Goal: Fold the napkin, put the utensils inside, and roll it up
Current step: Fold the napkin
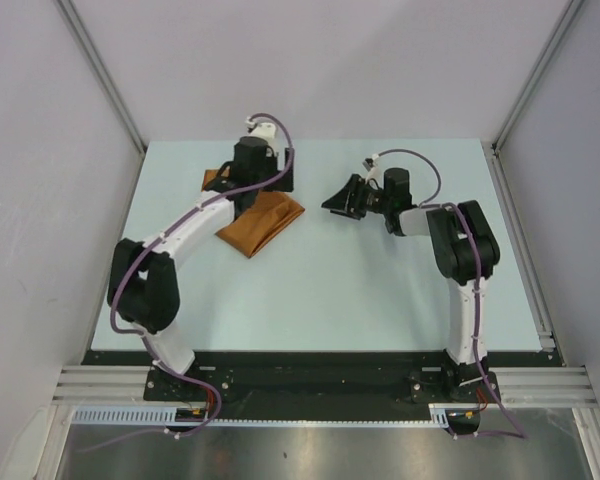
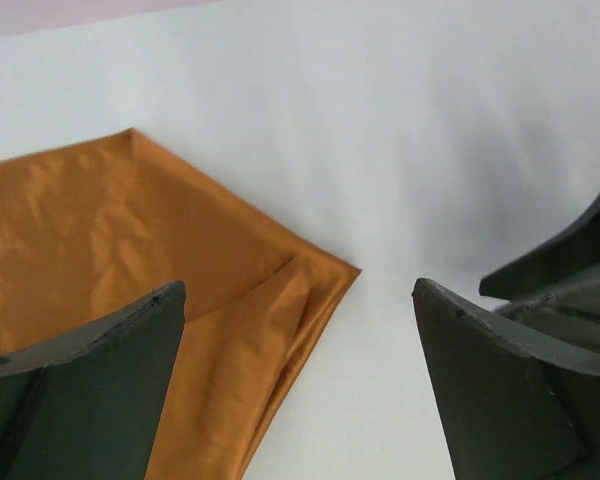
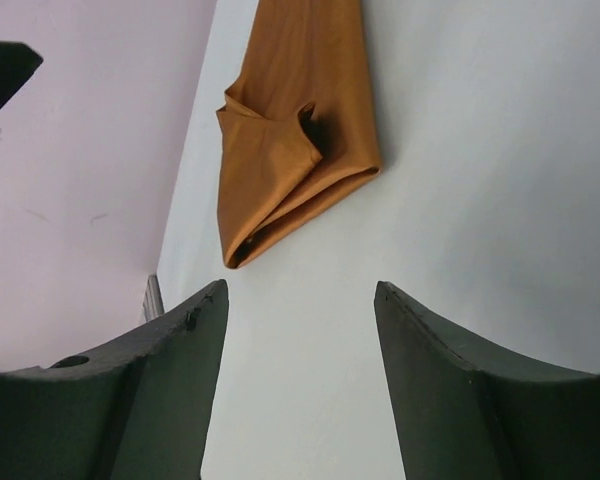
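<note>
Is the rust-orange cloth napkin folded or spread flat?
Folded. The rust-orange cloth napkin shows overlapping layers and a doubled edge at its corner.

Bright, even, diffuse light from overhead. Worktop (image 1: 330, 290) goes near-white in both wrist views, only soft grey shadow gradients. Mild sheen on napkin (image 2: 100, 240), folds readable. Right pincer fingers (image 3: 170, 390) render dark along bottom of frame, little surface detail.

The top external camera is looking steeply down from high above the near edge over the whole pale flat table (image 1: 360, 290). Both wrist cameras are viewing the same folded rust-orange cloth napkin (image 2: 100, 240) from close by.
</note>
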`<state>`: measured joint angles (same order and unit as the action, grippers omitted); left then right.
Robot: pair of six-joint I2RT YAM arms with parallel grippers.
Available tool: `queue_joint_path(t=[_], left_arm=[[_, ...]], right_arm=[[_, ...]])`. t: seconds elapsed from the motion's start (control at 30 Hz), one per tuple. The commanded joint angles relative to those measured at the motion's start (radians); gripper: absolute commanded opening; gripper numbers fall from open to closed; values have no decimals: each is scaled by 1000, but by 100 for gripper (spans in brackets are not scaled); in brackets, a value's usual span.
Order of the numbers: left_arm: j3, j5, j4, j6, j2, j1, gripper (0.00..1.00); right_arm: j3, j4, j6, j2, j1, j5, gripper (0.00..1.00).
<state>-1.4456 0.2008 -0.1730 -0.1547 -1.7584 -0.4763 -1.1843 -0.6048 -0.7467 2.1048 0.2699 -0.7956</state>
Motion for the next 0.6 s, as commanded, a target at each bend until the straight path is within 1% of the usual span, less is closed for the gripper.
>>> queue_joint_path(t=[0.0, 0.03, 0.07, 0.1, 0.13, 0.17, 0.23, 0.4, 0.57], left_arm=[[152, -93, -57, -156, 91, 119, 100], [193, -125, -21, -184, 143, 157, 100], [238, -147, 1, -212, 163, 178, 100], [319, -170, 24, -267, 186, 200, 100], [355, -193, 56, -288, 219, 241, 100], [426, -240, 66, -334, 246, 276, 100], [476, -256, 61, -353, 284, 311, 100], [530, -261, 47, -350, 364, 335, 100], [560, -294, 43, -367, 396, 364, 100]], right_arm=[[-171, 23, 7, 144, 32, -42, 66], [-234, 33, 7, 170, 43, -42, 66], [-267, 57, 7, 193, 48, -42, 66], [-294, 66, 7, 245, 54, -47, 66], [-348, 72, 7, 267, 57, -47, 66], [-394, 98, 9, 324, 64, -44, 66], [-448, 132, 18, 353, 71, -40, 65], [-506, 209, 53, 408, 86, -39, 63], [-535, 237, 61, 437, 106, -27, 56]])
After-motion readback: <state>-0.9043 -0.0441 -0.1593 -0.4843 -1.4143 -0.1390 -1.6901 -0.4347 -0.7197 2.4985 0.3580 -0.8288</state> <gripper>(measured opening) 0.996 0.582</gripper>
